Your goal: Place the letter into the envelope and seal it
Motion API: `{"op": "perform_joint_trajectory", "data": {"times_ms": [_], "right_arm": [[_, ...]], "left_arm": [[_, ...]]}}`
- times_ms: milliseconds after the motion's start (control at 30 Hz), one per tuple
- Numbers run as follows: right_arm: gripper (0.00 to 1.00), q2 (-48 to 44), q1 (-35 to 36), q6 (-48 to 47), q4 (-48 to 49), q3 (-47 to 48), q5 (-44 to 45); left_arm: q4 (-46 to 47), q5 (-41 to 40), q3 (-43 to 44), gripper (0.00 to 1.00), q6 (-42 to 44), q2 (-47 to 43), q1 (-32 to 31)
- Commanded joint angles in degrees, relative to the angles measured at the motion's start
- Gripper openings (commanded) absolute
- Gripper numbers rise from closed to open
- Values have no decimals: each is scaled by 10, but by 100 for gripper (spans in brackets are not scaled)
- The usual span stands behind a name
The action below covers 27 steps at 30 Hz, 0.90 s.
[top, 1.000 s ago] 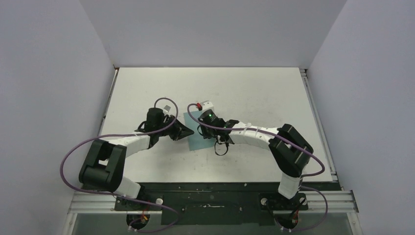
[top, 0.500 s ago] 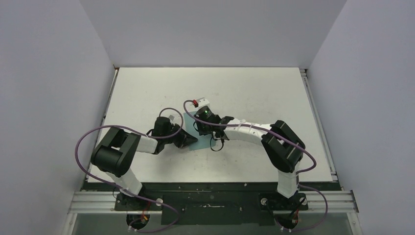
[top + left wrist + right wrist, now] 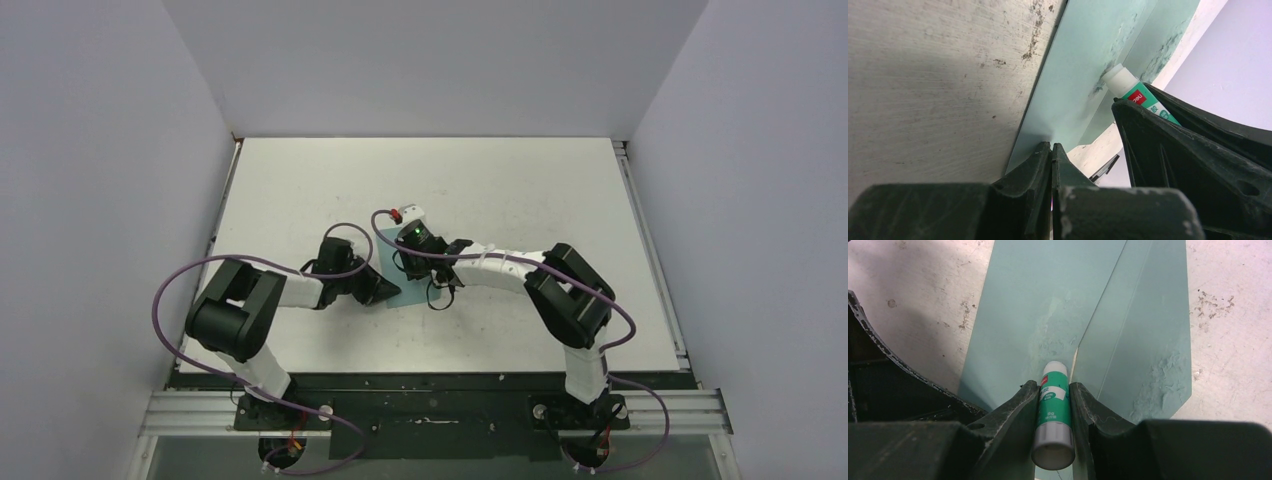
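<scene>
Both sets of jaws closed: I hold the glue stick (image 3: 1053, 402) in the right gripper (image 3: 1054, 386), the left gripper (image 3: 1051, 148) pressing the edge of the flimsy, slide-prone envelope (image 3: 1038, 300).

A robotics lab test cell: plain grey walls (image 3: 90, 180) box in a scuffed white table (image 3: 520, 180), with two robot arms (image 3: 290, 292) bolted to a metal rail (image 3: 680, 410) and purple cables (image 3: 172, 276) trailing.
</scene>
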Motion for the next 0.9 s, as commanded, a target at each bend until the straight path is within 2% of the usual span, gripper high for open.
{"op": "perform_joint_trajectory", "data": {"times_ms": [0, 133, 267, 400, 567, 867], "right_arm": [[5, 12, 4, -12, 22, -8, 19], [5, 25, 2, -8, 36, -9, 43], [5, 48, -5, -1, 38, 11, 31], [5, 52, -3, 3, 34, 12, 33], [5, 28, 2, 7, -6, -2, 34], [5, -4, 12, 25, -68, -21, -16]], "left_arm": [[-109, -54, 7, 0, 30, 12, -5], [-138, -63, 0, 0, 41, 15, -6], [-93, -48, -41, 0, 23, 17, -4], [-76, -36, -44, 0, 14, 29, -2], [-30, -20, -56, 0, -28, 37, -1], [12, -29, -71, 0, -103, 38, -1]]}}
